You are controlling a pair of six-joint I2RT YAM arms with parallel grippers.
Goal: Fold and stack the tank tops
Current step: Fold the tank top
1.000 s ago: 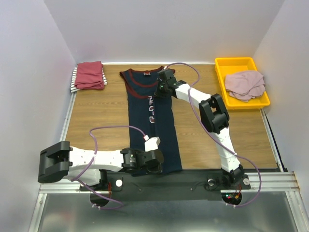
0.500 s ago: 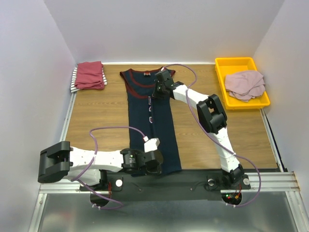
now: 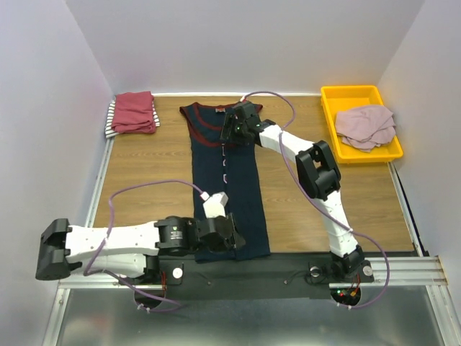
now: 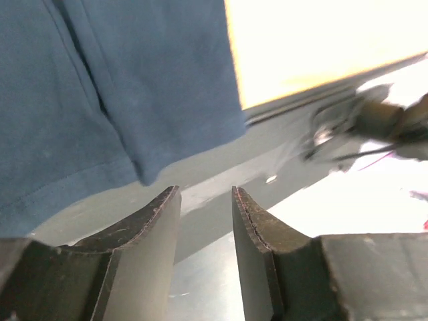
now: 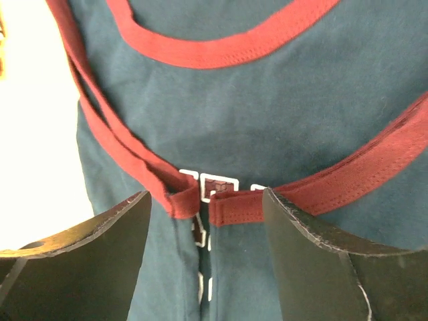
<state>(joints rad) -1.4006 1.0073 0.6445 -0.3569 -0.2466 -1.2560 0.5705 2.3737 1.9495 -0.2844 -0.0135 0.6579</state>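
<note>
I see white walls (image 3: 252,43), wooden surface (image 3: 144,173): one navy cloth jersey (image 3: 241,187), two folded tops (image 3: 135,112) far-left corner; left gripper (image 4: 204,190) narrow, right gripper (image 5: 206,194) wide.

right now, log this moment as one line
jersey: sides folded to centre | left tool: open by hem | right tool: open over chest | red top: folded, far left | pink top: in tray

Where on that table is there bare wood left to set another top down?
Bare wood lies left of the jersey, on the near side of the folded stack, and right of the jersey toward the tray, though the right arm crosses there. The middle is crowded; the tray holds a pink top.
</note>
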